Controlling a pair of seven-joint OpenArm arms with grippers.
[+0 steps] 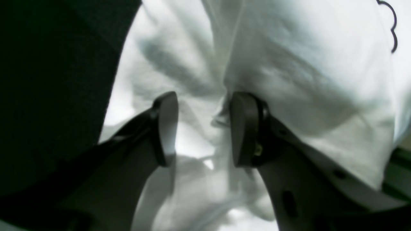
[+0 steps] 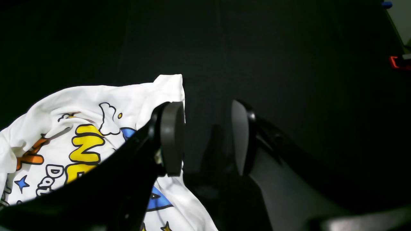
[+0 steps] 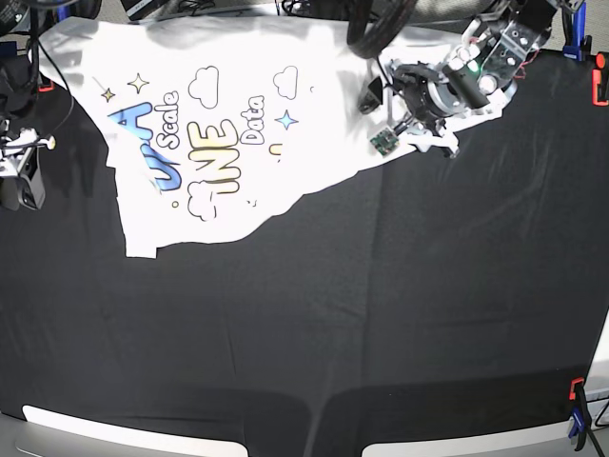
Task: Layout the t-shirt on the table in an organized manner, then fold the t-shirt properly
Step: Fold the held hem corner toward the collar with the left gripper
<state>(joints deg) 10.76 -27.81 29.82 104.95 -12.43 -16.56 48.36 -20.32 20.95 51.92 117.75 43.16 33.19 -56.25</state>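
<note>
The white cotton t-shirt (image 3: 219, 114) with blue, yellow and orange bubble lettering lies print-up across the far left part of the wide table (image 3: 381, 314) with its matte black cloth top. Its near hem runs in a ragged diagonal from a low corner at the left up toward the far right, where the cloth is bunched and creased. From that hem to the near edge the black cloth is bare and broad, as is most of the right half. The left gripper (image 1: 204, 128), white-shelled with dark rounded pads, stands over the bunched far-right corner; its jaws are spread apart with a soft ridge of white fabric rising between them, and whether the pads press that ridge cannot be told. The right gripper (image 2: 208, 138) sits high at the shirt's left border, jaws likewise parted, only black tabletop between them; its one pad appears just beside a folded white edge. Red clamps (image 3: 599, 86) mark the table's right and far rims.
</note>
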